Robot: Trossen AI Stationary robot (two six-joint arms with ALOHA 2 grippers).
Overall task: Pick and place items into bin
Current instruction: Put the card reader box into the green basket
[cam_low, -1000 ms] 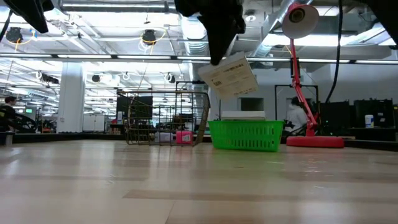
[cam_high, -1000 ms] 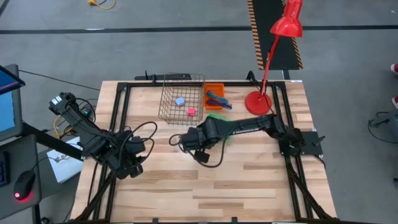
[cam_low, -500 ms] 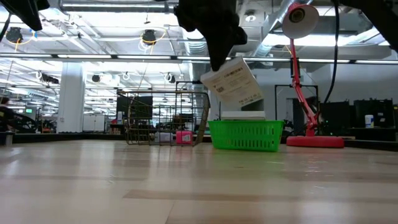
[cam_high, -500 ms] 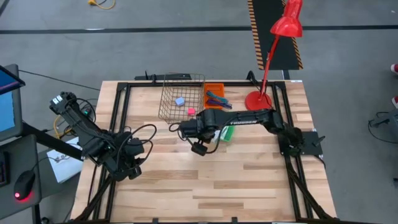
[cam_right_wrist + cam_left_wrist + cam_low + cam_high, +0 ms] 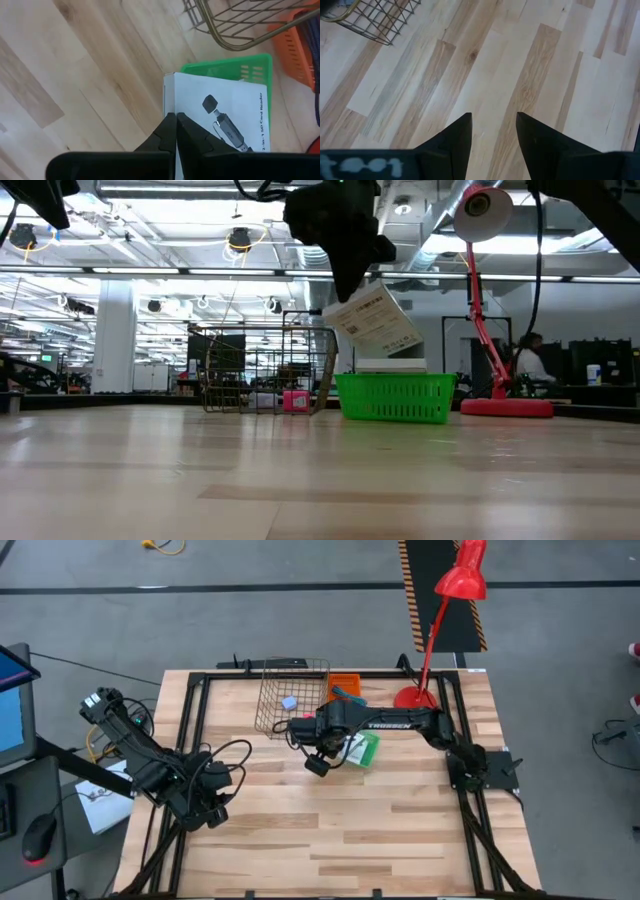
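At the near left corner of the wooden surface [image 5: 400,830], the left gripper [image 5: 492,131] waits above bare planks, its fingers [image 5: 457,137] spread apart and holding nothing. Toward the middle, the right gripper [image 5: 176,125] hangs in the air with its fingers [image 5: 167,132] pressed tight on the edge of a flat white packet [image 5: 225,120], whose dark print shows a card reader; seen from table height, the packet [image 5: 372,320] dangles tilted beneath the dark gripper [image 5: 345,275], clear of the surface. Directly under and behind it sits a green basket [image 5: 395,397] with another white packet [image 5: 390,365] lying on top. Just to the left of the green basket stands a wire basket [image 5: 292,695], where a pink cube [image 5: 294,400] and a lilac cube [image 5: 289,702] rest on its floor. Beside the wire basket, farther back, an orange tray [image 5: 347,682] holds teal and dark blue cords, partly hidden by the right arm. A red desk lamp [image 5: 440,620] stands at the far right corner. In the room beyond, a person [image 5: 528,360] sits at a bench.
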